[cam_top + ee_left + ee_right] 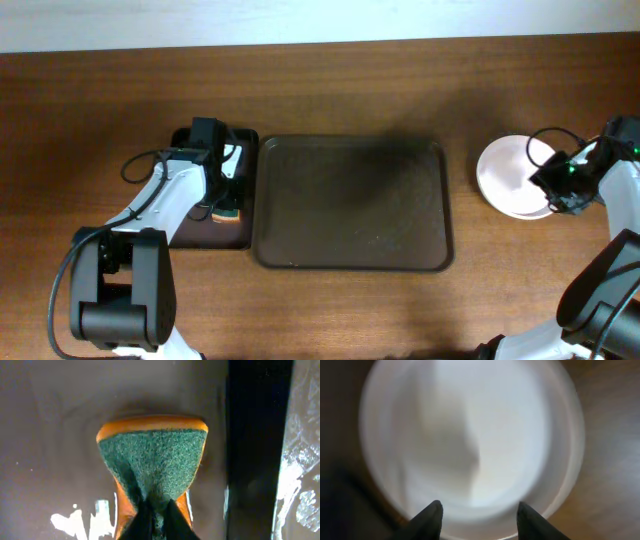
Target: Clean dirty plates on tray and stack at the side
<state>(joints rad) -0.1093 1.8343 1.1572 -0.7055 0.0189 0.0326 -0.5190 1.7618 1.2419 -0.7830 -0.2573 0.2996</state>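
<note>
Overhead: two trays (350, 200), one plate stack (505, 170); left fingers (142, 525) pinch one sponge (152, 455); right fingers (427, 520) apart, holding nothing.

The overhead camera looks straight down on the whole table (320, 90), far off, with the larger tray (350, 205) dead centre. My left wrist camera peers down past my fingertips (141, 522) at 6 o'clock, very near the sponge (152, 460); overhead finds that sponge (229, 212) at the tray's 9 o'clock. My right wrist camera hangs close and blurred over the plates (470, 445); overhead shows those plates (510, 175) at the tray's 3 o'clock.
</note>
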